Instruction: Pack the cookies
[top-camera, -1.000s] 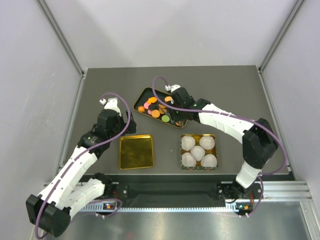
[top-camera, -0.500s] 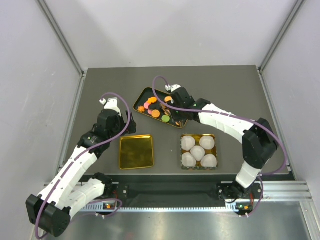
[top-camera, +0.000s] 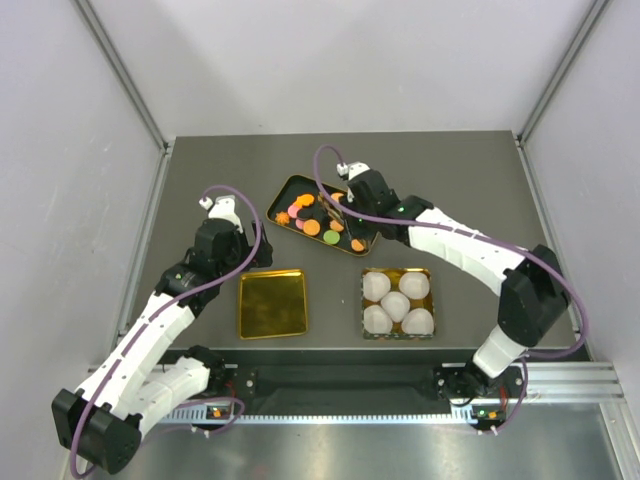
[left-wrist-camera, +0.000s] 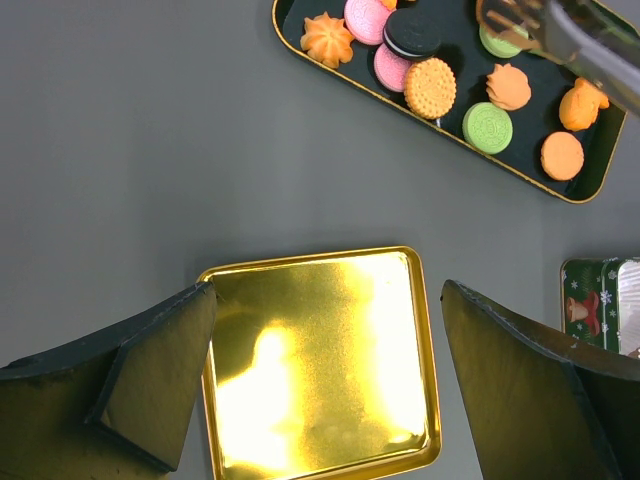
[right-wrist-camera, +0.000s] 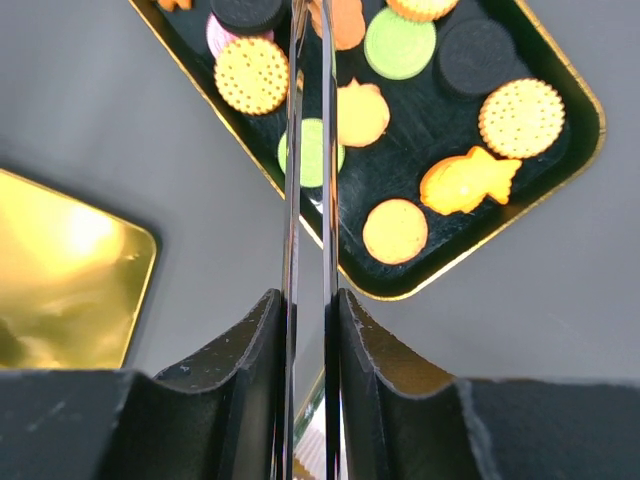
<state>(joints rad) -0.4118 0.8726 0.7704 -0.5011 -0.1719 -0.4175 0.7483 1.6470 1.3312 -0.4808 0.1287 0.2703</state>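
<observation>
My right hand (right-wrist-camera: 308, 300) is squeezed nearly shut on a pair of tongs (right-wrist-camera: 293, 150). Both fingers press the two thin metal blades until only a narrow gap is left between them. The blades reach out over the black tray (right-wrist-camera: 430, 120). Their tips sit at its far end, among the cookies (right-wrist-camera: 397, 230). I cannot tell whether a cookie is caught between the tips.

All the cookies lie in that black tray: round orange, green, pink and black ones, plus a few orange shaped pieces, one of them like a fish.

My left hand (left-wrist-camera: 328, 300) is spread wide and grips nothing. It hovers near the back edge of the gold tray (left-wrist-camera: 320, 400).

On the bench (top-camera: 470, 170), seen from above, the black tray lies at 1 o'clock from the gold tray, a little apart from it. The tin (top-camera: 432, 272) sits at 3 o'clock from the gold tray and at 5 o'clock from the black tray. Five white cups (top-camera: 396, 305) fill it.
</observation>
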